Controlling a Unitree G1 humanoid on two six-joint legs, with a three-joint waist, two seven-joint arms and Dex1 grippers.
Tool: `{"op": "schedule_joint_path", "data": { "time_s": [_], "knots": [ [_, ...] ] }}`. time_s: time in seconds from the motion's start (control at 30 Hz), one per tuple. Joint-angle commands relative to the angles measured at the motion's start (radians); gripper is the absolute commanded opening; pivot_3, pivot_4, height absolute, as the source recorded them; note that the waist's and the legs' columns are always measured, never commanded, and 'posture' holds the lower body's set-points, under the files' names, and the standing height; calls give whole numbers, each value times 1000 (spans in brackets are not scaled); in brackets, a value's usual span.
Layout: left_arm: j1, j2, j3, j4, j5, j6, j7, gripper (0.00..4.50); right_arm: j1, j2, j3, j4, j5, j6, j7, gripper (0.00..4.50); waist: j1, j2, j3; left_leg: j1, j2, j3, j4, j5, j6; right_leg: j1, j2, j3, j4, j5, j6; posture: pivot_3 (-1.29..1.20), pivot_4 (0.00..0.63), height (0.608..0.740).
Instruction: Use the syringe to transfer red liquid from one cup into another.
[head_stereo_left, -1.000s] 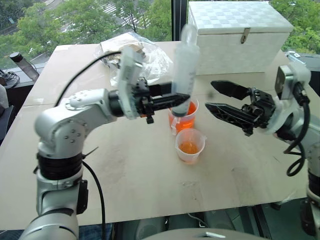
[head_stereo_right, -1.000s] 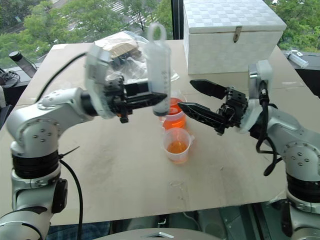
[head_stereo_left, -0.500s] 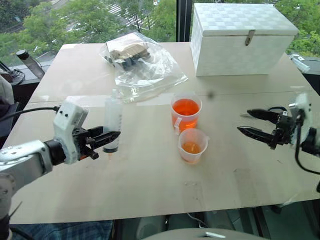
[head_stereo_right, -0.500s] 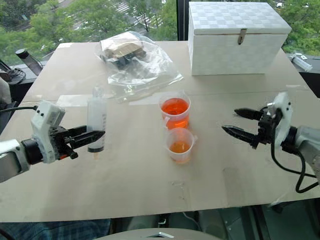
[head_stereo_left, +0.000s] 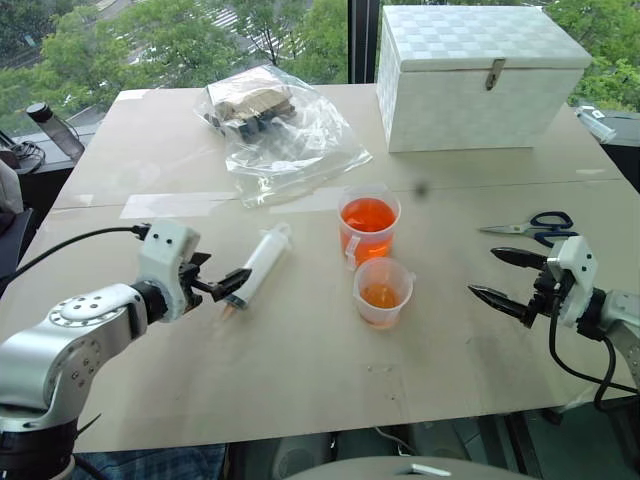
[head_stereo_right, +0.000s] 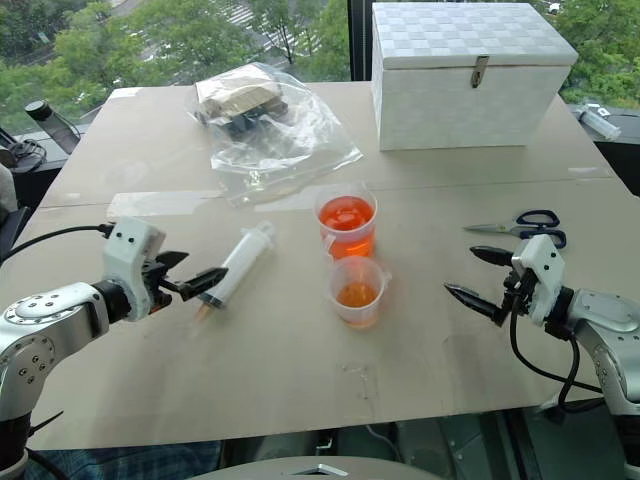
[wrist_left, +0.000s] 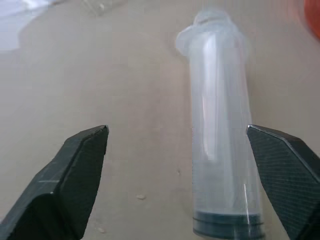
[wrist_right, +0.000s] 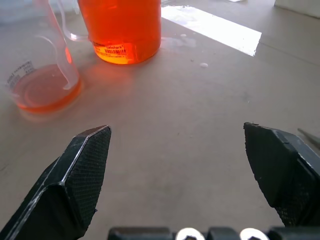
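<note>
The clear syringe (head_stereo_left: 257, 266) lies flat on the table left of the cups, its tip (head_stereo_left: 228, 310) pointing toward the front edge. My left gripper (head_stereo_left: 222, 276) is open around its lower end, and in the left wrist view the syringe (wrist_left: 220, 150) rests between the spread fingers (wrist_left: 75, 185), nearer one of them. The vivid orange-red cup (head_stereo_left: 369, 222) with its white tab stands mid-table. Just in front of it is the frosted cup (head_stereo_left: 382, 292), holding a little orange liquid. My right gripper (head_stereo_left: 484, 272) hovers open and empty to the right of the cups.
Blue-handled scissors (head_stereo_left: 530, 224) lie behind the right gripper. A white latched box (head_stereo_left: 480, 75) stands at the back right and a clear plastic bag (head_stereo_left: 280, 125) of items at the back centre. A dark bottle (head_stereo_left: 48, 128) sits beyond the table's left edge.
The left gripper brought the syringe from above the cups down to the left, then let go, so it now lies flat. The right gripper dropped and drew back to the right.
</note>
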Motion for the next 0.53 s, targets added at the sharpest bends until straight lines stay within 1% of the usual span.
{"op": "schedule_joint_path", "data": {
  "time_s": [0.03, 0.1, 0.17, 0.23, 0.33, 0.4, 0.47, 0.53],
  "knots": [
    [45, -66, 156, -124, -72, -91, -46, 4489, 45, 15, -62, -60, 27, -6, -10, 4500, 4, 0, 0, 0, 0, 0, 0, 0, 0, 0, 0, 0, 0, 0, 0, 0, 150, 740],
    [107, -102, 218, -189, -155, -92, -86, 4489, 72, 23, -76, -75, 37, 0, -10, 4500, 4, 0, 0, -1, 0, 0, 0, 0, 0, 0, -1, 0, -2, 0, 0, 0, 150, 740],
    [261, -114, 221, -275, -146, -102, -148, 4489, 102, 36, -85, -84, 45, -11, -2, 4500, 2, 0, -1, -1, 0, 0, 0, -1, 1, 0, -1, 0, -3, 0, 0, 0, 150, 740],
    [408, -138, 172, -342, -71, -174, -194, 4489, 122, 56, -91, -81, 51, -25, 0, 4500, -2, 2, -2, 0, 0, 1, -3, -1, 0, 1, -1, 1, -4, 0, 0, 0, 150, 740],
    [529, -189, 81, -371, 27, -278, -212, 4489, 135, 76, -86, -69, 45, -43, 16, 4500, -1, 2, -2, 3, 0, 1, -5, 0, 0, 3, -1, 1, -5, 0, 0, 0, 150, 740],
    [565, -243, 5, -361, 105, -353, -189, 4489, 143, 86, -78, -60, 40, -52, 27, 4500, 7, 3, -3, 8, 0, 1, -6, -1, 2, 7, -1, 1, -5, 0, -1, 0, 150, 740],
    [580, -273, -70, -329, 203, -434, -174, 4489, 144, 99, -74, -53, 42, -60, 31, 4500, 9, 3, -3, 16, 0, 1, -7, -4, 5, 15, -1, 1, -7, -1, -3, 0, 150, 740],
    [574, -287, -123, -292, 266, -475, -164, 4489, 143, 112, -72, -51, 47, -60, 35, 4500, 9, 4, -3, 18, 0, 0, -7, -5, 7, 18, -2, 0, -9, -2, -5, 0, 150, 740]
  ]
}}
